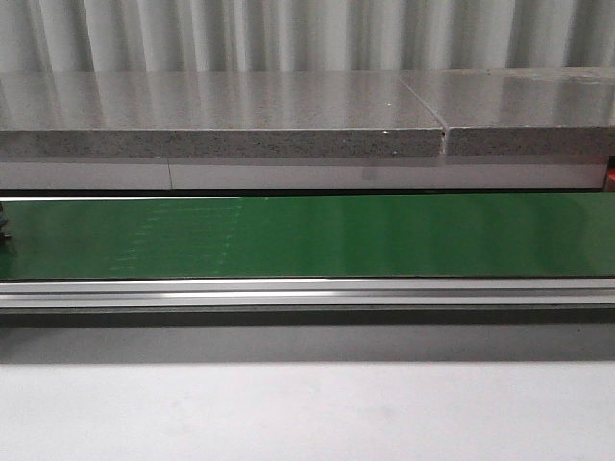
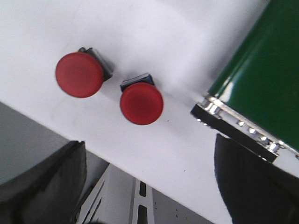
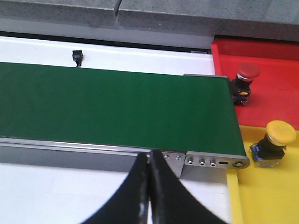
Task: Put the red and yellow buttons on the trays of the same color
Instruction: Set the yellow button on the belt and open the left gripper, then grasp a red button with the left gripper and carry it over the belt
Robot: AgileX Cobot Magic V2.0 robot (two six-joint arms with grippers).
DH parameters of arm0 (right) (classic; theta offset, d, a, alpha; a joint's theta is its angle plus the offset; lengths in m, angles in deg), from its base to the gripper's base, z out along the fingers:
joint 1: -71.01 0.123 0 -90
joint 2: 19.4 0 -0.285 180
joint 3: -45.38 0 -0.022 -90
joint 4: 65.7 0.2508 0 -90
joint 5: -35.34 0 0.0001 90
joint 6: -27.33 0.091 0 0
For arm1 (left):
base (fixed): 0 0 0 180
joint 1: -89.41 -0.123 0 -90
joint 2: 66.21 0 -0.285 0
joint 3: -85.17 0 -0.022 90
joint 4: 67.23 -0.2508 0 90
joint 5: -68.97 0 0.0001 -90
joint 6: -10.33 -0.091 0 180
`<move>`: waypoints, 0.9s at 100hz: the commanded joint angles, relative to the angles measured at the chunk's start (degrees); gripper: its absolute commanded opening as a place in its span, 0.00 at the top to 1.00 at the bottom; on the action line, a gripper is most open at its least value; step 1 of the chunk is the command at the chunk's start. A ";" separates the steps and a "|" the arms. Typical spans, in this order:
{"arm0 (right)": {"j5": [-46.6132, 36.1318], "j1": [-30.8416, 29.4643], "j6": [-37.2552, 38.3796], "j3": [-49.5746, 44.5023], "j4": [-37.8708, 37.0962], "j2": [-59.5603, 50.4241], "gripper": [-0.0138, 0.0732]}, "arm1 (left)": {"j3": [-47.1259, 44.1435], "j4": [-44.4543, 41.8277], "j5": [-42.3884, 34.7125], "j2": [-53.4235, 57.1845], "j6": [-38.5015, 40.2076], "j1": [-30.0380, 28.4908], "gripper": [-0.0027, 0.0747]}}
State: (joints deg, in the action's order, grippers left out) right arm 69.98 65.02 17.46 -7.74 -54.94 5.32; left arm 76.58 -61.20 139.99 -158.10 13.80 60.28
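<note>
by the belt's end, on the table: two red buttons (image 2: pixel 141 102) wait.
left hand (image 2: pixel 149 186): wide, empty; we centre first.
right hand (image 3: pixel 149 186): pinched closed, empty.

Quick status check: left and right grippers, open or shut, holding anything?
Left gripper: open, empty, above two round red buttons on the white table.
Right gripper: shut, holding nothing, near the green conveyor belt.

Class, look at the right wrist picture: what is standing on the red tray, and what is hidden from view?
One red button stands upright on the red tray, near the green belt's end. The tray runs past the picture's edge, so anything farther along it cannot be seen.
</note>
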 commanded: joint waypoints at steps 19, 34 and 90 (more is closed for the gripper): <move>-3.87 0.08 -0.08 1.45 0.48 0.54 0.92 | -0.47 -1.77 -5.40 2.12 3.88 -7.51 0.26; -3.87 0.08 -0.08 1.45 0.48 0.54 0.92 | -0.47 -1.66 -6.25 0.89 7.30 -10.05 0.26; -3.87 0.08 -0.08 1.45 0.48 0.54 0.92 | -0.47 5.22 -9.39 -9.96 10.61 -11.27 0.26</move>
State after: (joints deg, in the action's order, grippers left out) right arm 69.98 65.02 17.46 -7.74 -54.94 5.32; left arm 74.83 -57.06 132.76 -169.12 23.81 48.99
